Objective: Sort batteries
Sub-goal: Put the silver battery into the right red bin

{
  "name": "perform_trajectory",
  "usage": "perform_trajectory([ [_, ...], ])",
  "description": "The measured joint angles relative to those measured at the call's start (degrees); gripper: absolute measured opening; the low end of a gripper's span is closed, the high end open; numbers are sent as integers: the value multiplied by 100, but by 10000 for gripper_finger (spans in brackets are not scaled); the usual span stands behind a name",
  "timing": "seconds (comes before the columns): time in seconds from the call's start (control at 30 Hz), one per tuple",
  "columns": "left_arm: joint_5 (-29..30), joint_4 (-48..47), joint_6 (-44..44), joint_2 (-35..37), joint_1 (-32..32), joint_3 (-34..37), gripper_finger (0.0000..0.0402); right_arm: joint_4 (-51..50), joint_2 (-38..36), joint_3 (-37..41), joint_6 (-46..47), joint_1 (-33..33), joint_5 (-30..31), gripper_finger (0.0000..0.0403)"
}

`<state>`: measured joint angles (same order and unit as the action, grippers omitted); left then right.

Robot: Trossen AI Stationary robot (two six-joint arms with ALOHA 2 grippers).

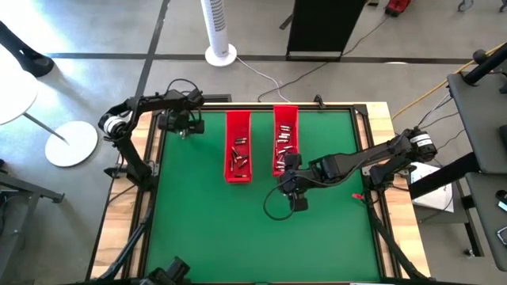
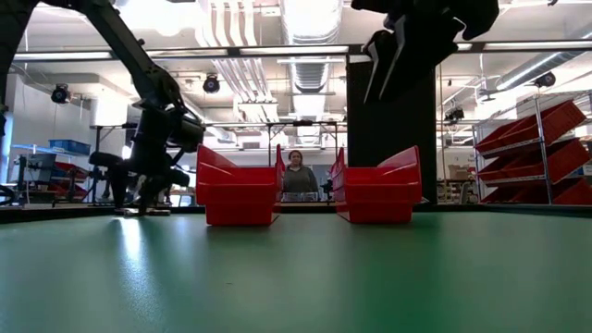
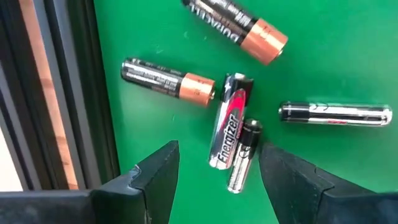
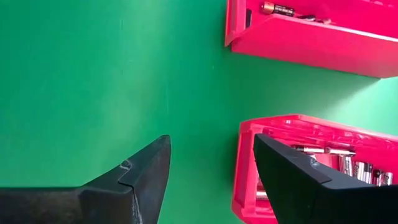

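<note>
Several loose batteries lie flat on the green mat at the far left. Among them are two copper-and-black ones [image 3: 168,81] [image 3: 236,26], a silver Energizer [image 3: 228,121], a smaller cell [image 3: 244,155] beside it, and another silver one [image 3: 336,114]. My left gripper [image 3: 217,171] [image 1: 184,129] points down over them, open. Its fingers stand either side of the Energizer and the smaller cell without touching them. My right gripper [image 4: 211,168] [image 1: 295,192] hangs open above the mat, just off the near end of the right red tray [image 1: 285,141]. That tray and the left red tray [image 1: 238,146] hold batteries.
The black frame and wooden border [image 3: 56,93] of the table run close beside the loose batteries. The two red trays stand side by side at the middle of the far half. In the low view a person [image 2: 298,176] shows in the room behind them. Bare green mat [image 1: 238,229] fills the near half.
</note>
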<state>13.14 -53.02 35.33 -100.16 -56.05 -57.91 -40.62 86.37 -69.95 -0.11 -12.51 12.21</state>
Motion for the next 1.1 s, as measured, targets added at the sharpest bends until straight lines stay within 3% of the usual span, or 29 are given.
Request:
perform_trajectory([
  [0.17,89,243,-14,7,0,2,196,157,0,29,-2,0,0,220],
  [0.77,71,451,171,4,52,39,120,437,0,336,106,0,-11,219],
  [1.1,26,470,160,4,57,54,116,508,0,330,118,0,-13,219],
])
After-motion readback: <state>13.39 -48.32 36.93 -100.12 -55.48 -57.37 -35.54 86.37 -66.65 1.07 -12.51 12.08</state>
